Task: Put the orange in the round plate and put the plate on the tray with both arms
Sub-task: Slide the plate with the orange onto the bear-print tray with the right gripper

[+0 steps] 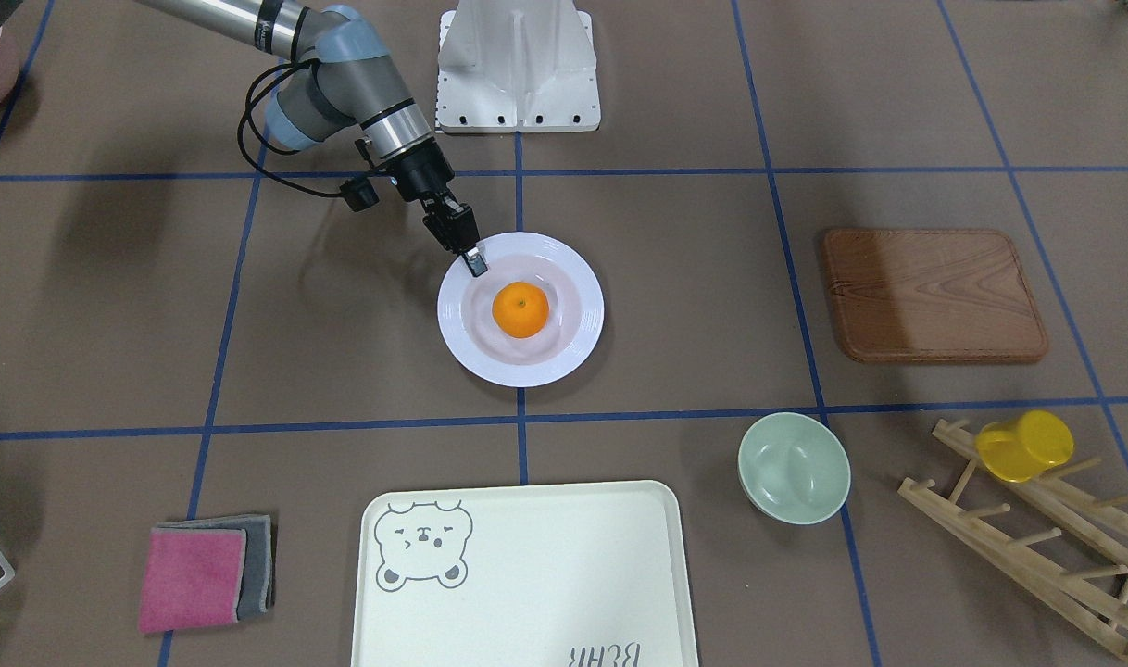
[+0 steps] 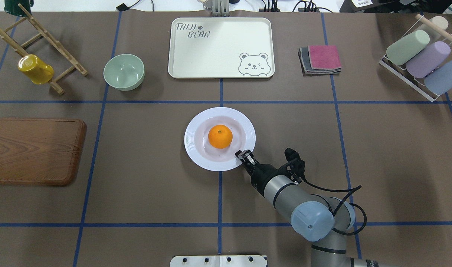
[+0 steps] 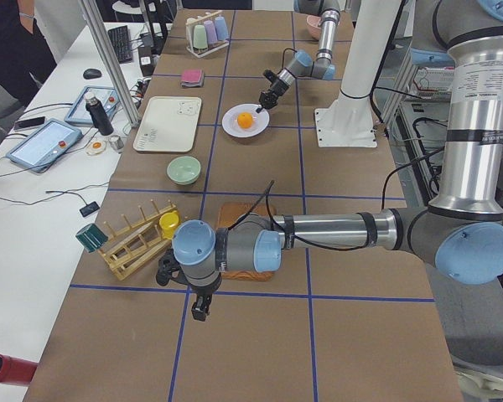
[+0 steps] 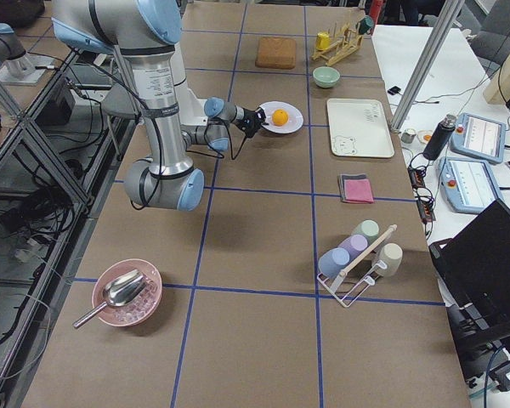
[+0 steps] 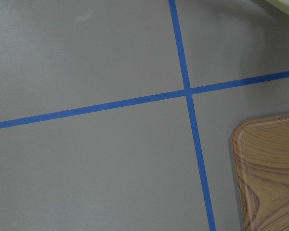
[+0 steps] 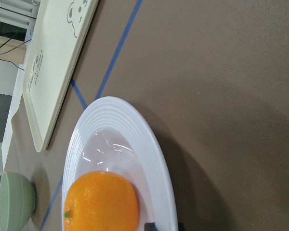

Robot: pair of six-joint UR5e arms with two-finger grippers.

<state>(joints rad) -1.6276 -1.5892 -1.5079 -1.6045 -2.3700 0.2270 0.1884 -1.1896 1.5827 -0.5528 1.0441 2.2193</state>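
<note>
Sitting in the round plate (image 1: 590, 313) mid-table, the orange (image 1: 520, 309) is done; the right gripper (image 1: 472, 262) seems clamped on the rim, the left gripper (image 3: 199, 313) is empty, though whether it is open or closed cannot be judged, and the carry to the tray (image 1: 527, 574), well apart, remains.

One orange (image 1: 520, 309), one round plate (image 1: 578, 347), one tray (image 1: 545, 574), one green bowl (image 1: 794, 468), one wooden board (image 1: 934, 295) and one yellow cup (image 1: 1024, 446) are counted.
</note>
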